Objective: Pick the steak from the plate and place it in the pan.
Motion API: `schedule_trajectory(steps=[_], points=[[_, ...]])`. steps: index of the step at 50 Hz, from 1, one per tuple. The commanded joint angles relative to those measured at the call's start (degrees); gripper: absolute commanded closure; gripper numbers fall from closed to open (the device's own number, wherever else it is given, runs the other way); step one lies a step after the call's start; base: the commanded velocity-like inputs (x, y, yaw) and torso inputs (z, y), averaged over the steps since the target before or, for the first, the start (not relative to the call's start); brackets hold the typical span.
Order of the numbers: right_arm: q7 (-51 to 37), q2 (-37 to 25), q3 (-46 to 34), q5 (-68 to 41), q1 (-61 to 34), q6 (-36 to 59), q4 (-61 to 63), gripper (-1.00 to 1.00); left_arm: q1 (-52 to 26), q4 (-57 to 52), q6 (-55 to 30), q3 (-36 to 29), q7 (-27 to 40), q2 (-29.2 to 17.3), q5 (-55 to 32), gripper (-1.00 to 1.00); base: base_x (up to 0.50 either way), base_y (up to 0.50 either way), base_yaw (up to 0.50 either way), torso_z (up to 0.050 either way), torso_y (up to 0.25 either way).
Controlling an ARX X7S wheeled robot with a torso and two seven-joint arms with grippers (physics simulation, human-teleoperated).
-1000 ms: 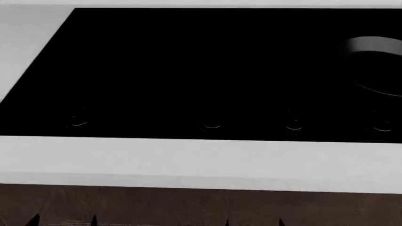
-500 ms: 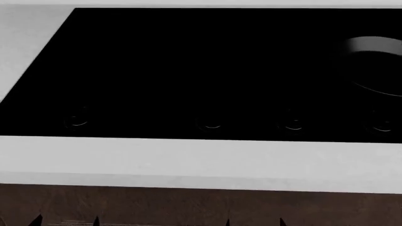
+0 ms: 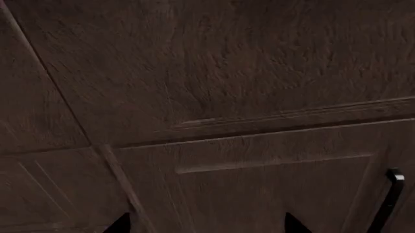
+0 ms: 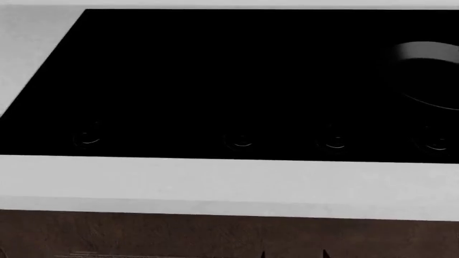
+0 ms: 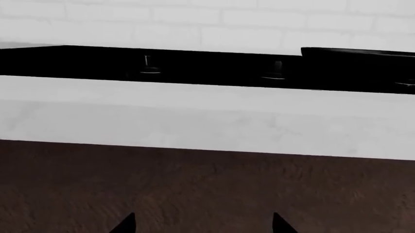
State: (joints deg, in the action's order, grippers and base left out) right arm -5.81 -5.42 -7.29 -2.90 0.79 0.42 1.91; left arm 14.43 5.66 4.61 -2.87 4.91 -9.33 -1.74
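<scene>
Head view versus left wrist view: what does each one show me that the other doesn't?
Only the head view shows the black cooktop, its knobs, the white countertop and part of the pan at the right edge. Only the left wrist view shows the panelled cabinet doors close up, a dark door handle and the left gripper, its fingertips apart. Both show the dark brown cabinet front. Neither shows the steak or the plate.
</scene>
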Motion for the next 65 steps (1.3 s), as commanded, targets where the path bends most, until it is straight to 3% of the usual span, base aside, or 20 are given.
schedule_trajectory(steps=[1,4,12,14,17,23,28,31,33,35,37,42,45,50,56,65], points=[[-0.4,-0.8,-0.3,0.0,1.1,1.2,2.9,-1.0,6.0,17.9,8.6,-1.2,-2.5,-0.3,0.3,-1.0,0.0,0.0,0.0,0.0,0.0],[-0.9,-1.2,0.1,-0.3,1.7,1.3,4.1,-1.0,3.3,35.4,14.5,-2.1,-2.1,1.5,0.9,-1.0,0.0,0.0,0.0,0.0,0.0],[-1.4,-1.8,-0.3,-0.8,2.4,2.2,6.1,-1.0,0.5,67.4,26.6,-1.5,-4.5,5.3,-1.7,-1.0,0.0,0.0,0.0,0.0,0.0],[-1.8,-2.3,-0.5,-0.4,3.2,4.3,9.9,-1.0,1.8,68.2,24.4,0.0,-5.2,6.4,-3.8,-1.0,0.0,0.0,0.0,0.0,0.0],[-2.2,-3.0,-1.2,0.2,4.7,7.2,16.5,-1.0,2.9,64.9,17.0,2.1,-13.4,7.7,-9.0,-1.0,0.0,0.0,0.0,0.0,0.0],[-3.0,-5.3,-1.4,1.6,6.3,19.7,35.9,-1.0,0.3,69.2,22.4,8.5,-18.5,9.1,-17.3,-1.0,0.0,0.0,0.0,0.0,0.0],[-1.8,-7.1,-0.2,-0.3,1.0,40.7,53.5,-1.0,-0.2,69.2,24.1,8.5,-19.9,9.2,-20.7,-1.0,0.0,0.0,0.0,0.0,0.0],[-1.7,-7.5,1.1,-2.4,-2.3,47.7,58.0,-1.0,-0.1,69.2,24.7,7.8,-20.1,9.2,-22.0,-1.0,0.0,0.0,0.0,0.0,0.0],[-13.7,-15.9,1.3,-15.5,-6.0,48.1,58.1,-1.0,-0.1,69.2,25.0,7.4,-20.3,9.2,-22.6,-1.0,0.0,0.0,0.0,0.0,0.0],[-30.9,-32.2,-3.5,-32.7,-14.0,42.5,58.1,-1.0,-0.1,69.2,25.1,7.0,-20.3,9.2,-22.9,-1.0,0.0,0.0,0.0,0.0,0.0],[-46.0,-39.7,-5.9,-49.9,-22.3,40.0,58.1,-1.0,0.0,69.2,25.3,6.4,-20.1,9.1,-22.2,-1.0,0.0,0.0,0.0,0.0,0.0],[-57.9,-46.8,-5.8,-89.7,-45.6,42.6,50.9,-1.0,0.6,69.3,31.0,5.4,-20.0,9.2,-20.3,-1.0,0.0,0.0,0.0,0.0,0.0],[-61.7,-48.6,-8.4,-100.6,-57.2,45.5,44.1,-1.0,0.6,69.3,30.6,5.6,-20.7,9.2,-21.5,-1.0,0.0,0.0,0.0,0.0,0.0],[-64.6,-48.0,-14.1,-110.8,-74.5,52.0,32.4,-1.0,0.6,69.3,31.2,4.4,-21.2,9.3,-24.0,-1.0,0.0,0.0,0.0,0.0,0.0],[-63.1,-44.2,-19.3,-114.9,-87.8,58.3,19.4,-1.0,0.7,69.3,32.2,3.5,-21.9,9.3,-25.6,-1.0,0.0,0.0,0.0,0.0,0.0],[-54.8,-39.3,-21.2,-108.3,-90.8,59.4,6.7,-1.0,0.7,69.3,32.7,2.2,-22.3,9.3,-28.0,-1.0,0.0,0.0,0.0,0.0,0.0]])
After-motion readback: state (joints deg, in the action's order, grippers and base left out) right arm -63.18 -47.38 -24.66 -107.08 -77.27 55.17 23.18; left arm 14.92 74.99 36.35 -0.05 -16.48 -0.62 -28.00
